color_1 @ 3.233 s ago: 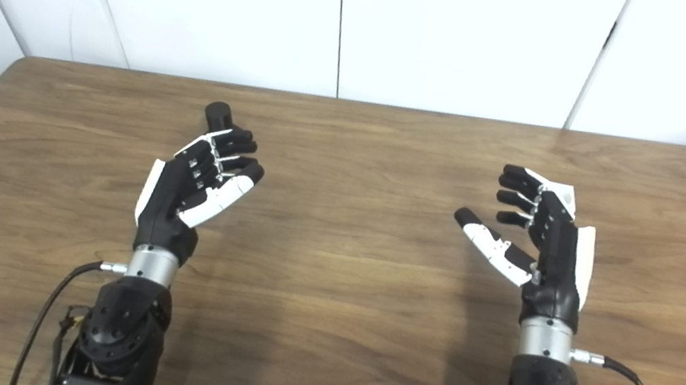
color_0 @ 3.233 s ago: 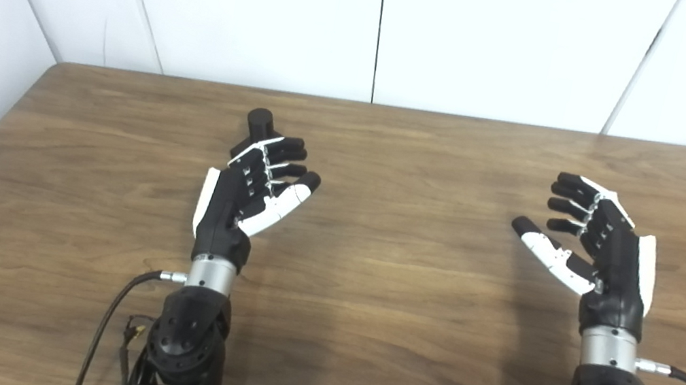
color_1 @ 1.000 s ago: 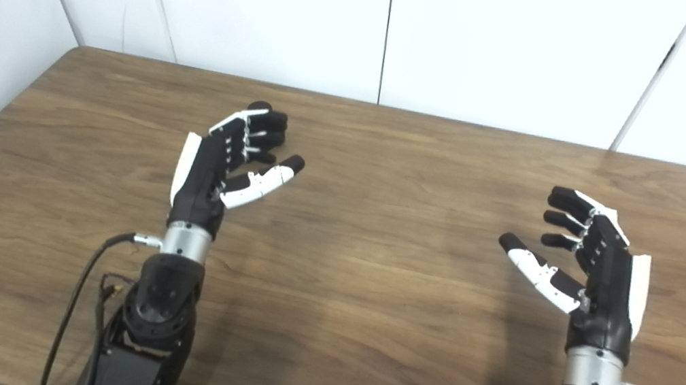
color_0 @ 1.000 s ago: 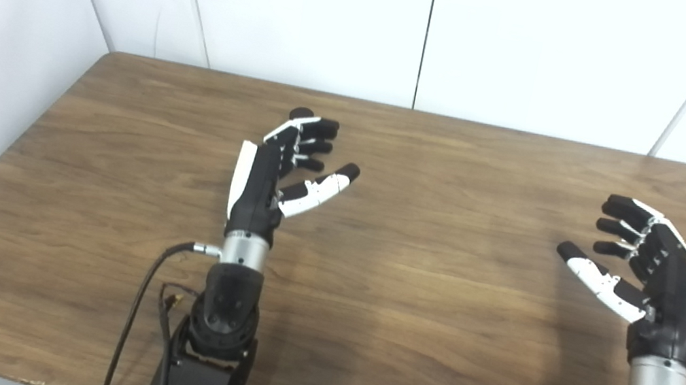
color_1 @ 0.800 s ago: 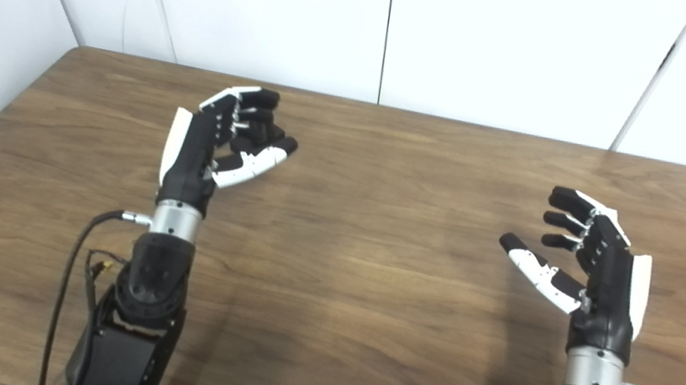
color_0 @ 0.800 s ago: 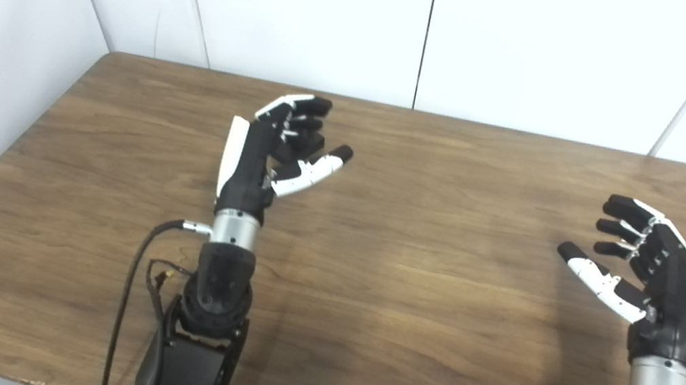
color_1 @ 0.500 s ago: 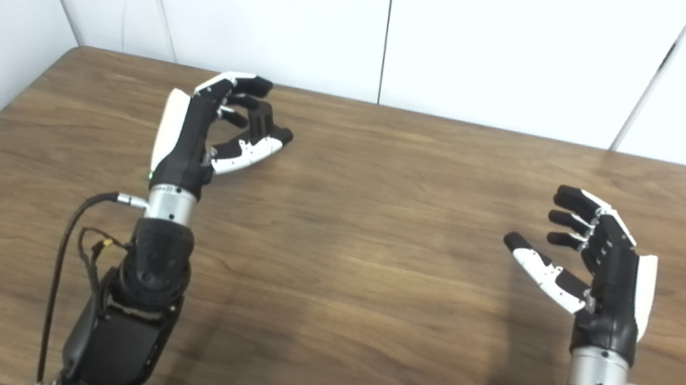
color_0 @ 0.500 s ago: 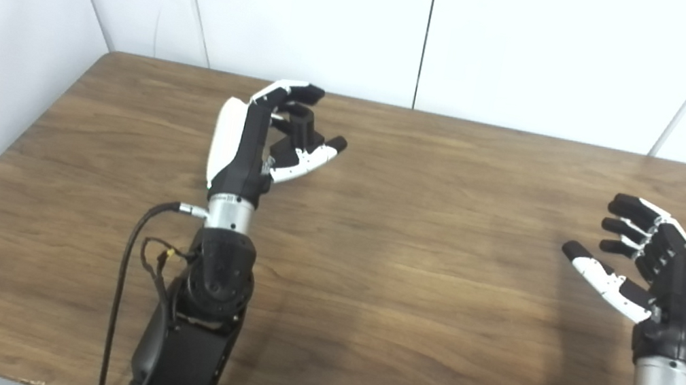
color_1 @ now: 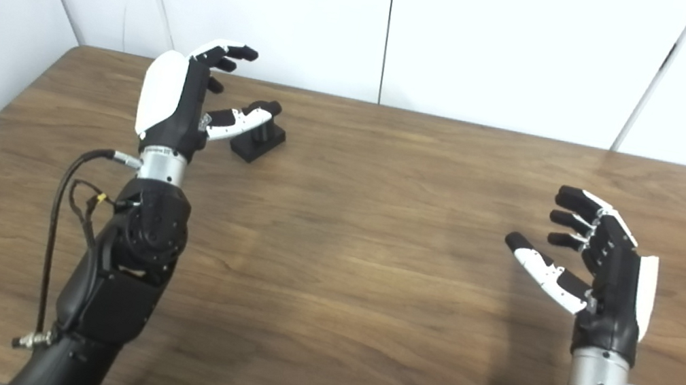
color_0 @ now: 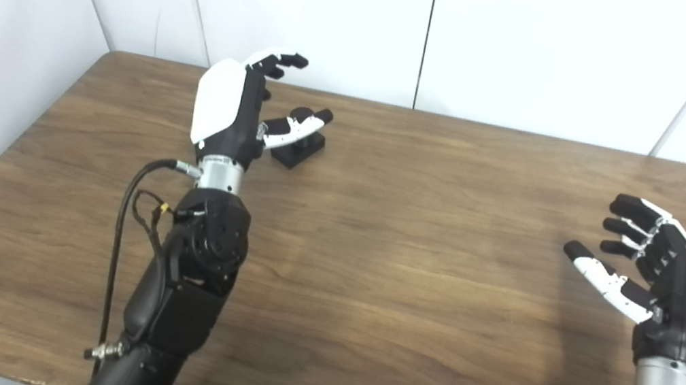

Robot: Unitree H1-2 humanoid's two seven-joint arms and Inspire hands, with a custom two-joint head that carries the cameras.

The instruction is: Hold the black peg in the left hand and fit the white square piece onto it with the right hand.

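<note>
Left eye view: the left hand (color_0: 239, 108) is raised above the far-left part of the wooden table (color_0: 384, 282), white back toward the camera, fingers spread and curled forward, holding nothing. The black peg (color_0: 299, 146) stands on its square base on the table just beyond and to the right of that hand — the thumb reaches over it, and whether it touches cannot be told. The right hand (color_0: 660, 277) hovers at the right side, palm turned inward, fingers apart and empty, well apart from the peg.

Right eye view: the same layout — left hand (color_1: 189, 100) open above the peg (color_1: 259, 138), right hand (color_1: 599, 267) open near the right edge. No readable writing or brand mark shows on hands, peg or table.
</note>
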